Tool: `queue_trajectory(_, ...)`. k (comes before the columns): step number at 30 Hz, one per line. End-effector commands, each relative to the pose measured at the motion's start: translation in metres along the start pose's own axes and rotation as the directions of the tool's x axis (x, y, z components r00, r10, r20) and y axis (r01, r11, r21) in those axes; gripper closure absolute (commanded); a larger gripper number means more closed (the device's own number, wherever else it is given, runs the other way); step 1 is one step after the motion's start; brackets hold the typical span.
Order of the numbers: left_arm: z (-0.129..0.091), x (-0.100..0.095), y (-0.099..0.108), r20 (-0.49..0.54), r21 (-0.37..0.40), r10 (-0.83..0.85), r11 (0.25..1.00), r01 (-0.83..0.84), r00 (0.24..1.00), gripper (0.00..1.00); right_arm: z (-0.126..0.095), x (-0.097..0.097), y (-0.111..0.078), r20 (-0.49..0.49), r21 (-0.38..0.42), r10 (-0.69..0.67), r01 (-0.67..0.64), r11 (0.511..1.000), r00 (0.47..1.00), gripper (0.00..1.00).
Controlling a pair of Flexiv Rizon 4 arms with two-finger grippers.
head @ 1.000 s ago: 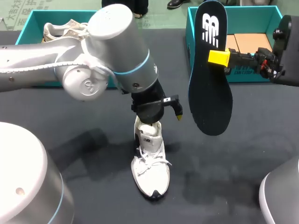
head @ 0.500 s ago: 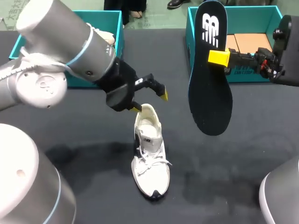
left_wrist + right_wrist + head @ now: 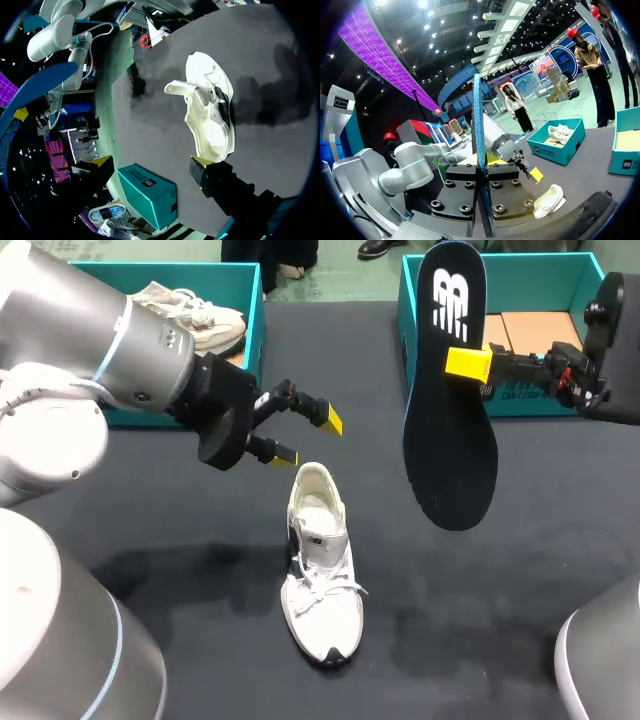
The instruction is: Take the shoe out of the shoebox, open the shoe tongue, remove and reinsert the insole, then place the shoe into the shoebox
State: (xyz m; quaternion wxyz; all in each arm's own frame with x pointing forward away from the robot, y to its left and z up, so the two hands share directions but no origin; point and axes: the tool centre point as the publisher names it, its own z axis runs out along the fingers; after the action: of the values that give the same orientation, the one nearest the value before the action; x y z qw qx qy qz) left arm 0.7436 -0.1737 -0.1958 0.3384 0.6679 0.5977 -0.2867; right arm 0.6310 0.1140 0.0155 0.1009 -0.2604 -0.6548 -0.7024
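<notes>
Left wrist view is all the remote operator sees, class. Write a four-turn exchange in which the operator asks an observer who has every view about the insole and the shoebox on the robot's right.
Operator: I can see the white lace-up sneaker. That long blue insole far off: is it gripped?
Observer: Yes. The right wrist view shows the right gripper shut on it, edge-on between both fingers.
Operator: What is inside the teal cardboard shoebox on my right?
Observer: The head view shows flat brown cardboard on its floor. No shoe shows there, though the insole hides part of the box.
</notes>
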Motion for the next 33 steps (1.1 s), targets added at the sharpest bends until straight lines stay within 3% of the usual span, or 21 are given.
queue_trajectory(1, -0.004, -0.003, 0.001, 0.121, -0.005, 0.012, 1.000, -0.011, 0.993, 0.00, -0.004, 0.010, -0.007, 0.043, -0.012, 0.001, -0.001, 1.000, 0.999, 1.00)
queue_trajectory(16, -0.014, -0.039, 0.014, 0.287, 0.068, -0.126, 0.991, 0.111, 0.950, 0.00, -0.004, 0.010, -0.007, 0.043, -0.012, 0.001, -0.001, 1.000, 0.999, 1.00)
queue_trajectory(29, -0.014, -0.039, 0.014, 0.287, 0.068, -0.126, 0.991, 0.111, 0.950, 0.00, -0.004, 0.010, -0.007, 0.043, -0.012, 0.001, -0.001, 1.000, 0.999, 1.00)
queue_trajectory(33, -0.008, -0.041, 0.014, 0.365, 0.070, -0.117, 0.993, 0.098, 0.924, 0.00, -0.004, 0.010, -0.007, 0.043, -0.012, 0.001, -0.001, 1.000, 0.999, 1.00)
